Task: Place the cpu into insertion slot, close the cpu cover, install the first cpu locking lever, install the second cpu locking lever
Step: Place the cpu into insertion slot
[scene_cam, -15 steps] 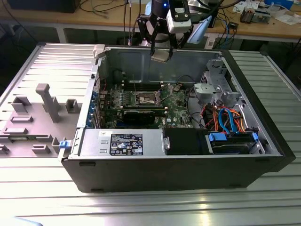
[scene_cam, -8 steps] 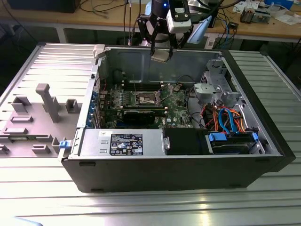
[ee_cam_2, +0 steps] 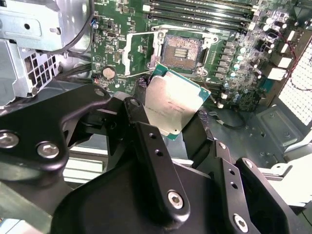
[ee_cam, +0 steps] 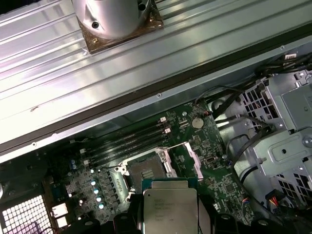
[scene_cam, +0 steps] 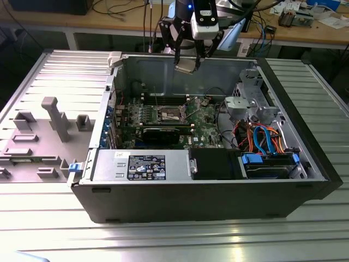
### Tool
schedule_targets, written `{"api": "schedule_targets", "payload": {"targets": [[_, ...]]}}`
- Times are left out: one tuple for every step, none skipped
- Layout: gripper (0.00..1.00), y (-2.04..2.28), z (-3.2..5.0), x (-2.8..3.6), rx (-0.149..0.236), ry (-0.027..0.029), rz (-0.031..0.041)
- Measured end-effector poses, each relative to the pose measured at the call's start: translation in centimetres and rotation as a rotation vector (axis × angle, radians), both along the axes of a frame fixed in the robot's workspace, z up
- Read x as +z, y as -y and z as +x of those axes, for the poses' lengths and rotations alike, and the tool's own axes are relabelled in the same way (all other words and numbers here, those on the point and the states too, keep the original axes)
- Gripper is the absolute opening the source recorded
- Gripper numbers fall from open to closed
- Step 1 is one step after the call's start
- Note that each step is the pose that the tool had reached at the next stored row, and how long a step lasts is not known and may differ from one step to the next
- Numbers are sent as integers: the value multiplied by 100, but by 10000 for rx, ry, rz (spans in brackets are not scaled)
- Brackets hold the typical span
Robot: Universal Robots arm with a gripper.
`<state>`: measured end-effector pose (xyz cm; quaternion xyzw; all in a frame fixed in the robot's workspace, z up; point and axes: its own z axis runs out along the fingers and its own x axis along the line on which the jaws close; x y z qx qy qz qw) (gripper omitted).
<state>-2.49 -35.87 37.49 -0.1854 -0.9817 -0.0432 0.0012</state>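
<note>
Two black fingers [ee_cam_2: 146, 141] of the gripper [ee_cam_2: 168, 122] were clamped on opposite edges of the cpu [ee_cam_2: 173, 100], which I saw held tilted in the air, silvery lid toward the camera. Faint lines of print crossed that lid in both wrist views, too small for me to read. In the exterior view the gripper hung above the open computer case [scene_cam: 191, 202], well clear of the board.

Below the chip lay the insertion slot [ee_cam_2: 181, 51], its dark centre bare and nothing seated in it. The cpu cover [ee_cam_2: 127, 56] stood swung open just beside the slot. Around them spread the green motherboard [ee_cam_2: 112, 29], with long black memory slots [ee_cam_2: 204, 14] running past the socket and a round coin cell [ee_cam_2: 108, 73] near the cover.

Farther out, in the exterior view, a power supply [scene_cam: 109, 164] sat along the case's near wall and carried a black-and-white label [scene_cam: 146, 166] whose text I could not make out. A grey tray [scene_cam: 49, 120] of moulded fixtures lay at the exterior view's left.
</note>
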Motion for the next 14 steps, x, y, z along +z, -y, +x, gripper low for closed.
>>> {"api": "schedule_targets", "payload": {"targets": [[55, 1, 0, -1, -23, -1, -4], [55, 1, 0, -2, -75, -1, -5], [55, 1, 0, -4, -156, -1, -5], [55, 1, 0, -7, -292, -1, -3], [55, 1, 0, -9, -408, -1, -3], [55, 1, 0, -12, -566, 0, -3], [55, 1, 0, -14, -671, -1, -4], [55, 1, 0, -16, -764, -1, -4], [55, 1, 0, -19, -955, 0, -4], [55, 1, 0, -21, -1058, -1, -5], [55, 1, -1, -22, -1110, -2, -5], [55, 2, -6, -22, -1130, -1, -5], [55, 1, -10, -23, -1138, -1, -5], [55, 1, -15, -23, -1148, -1, -5]]}}
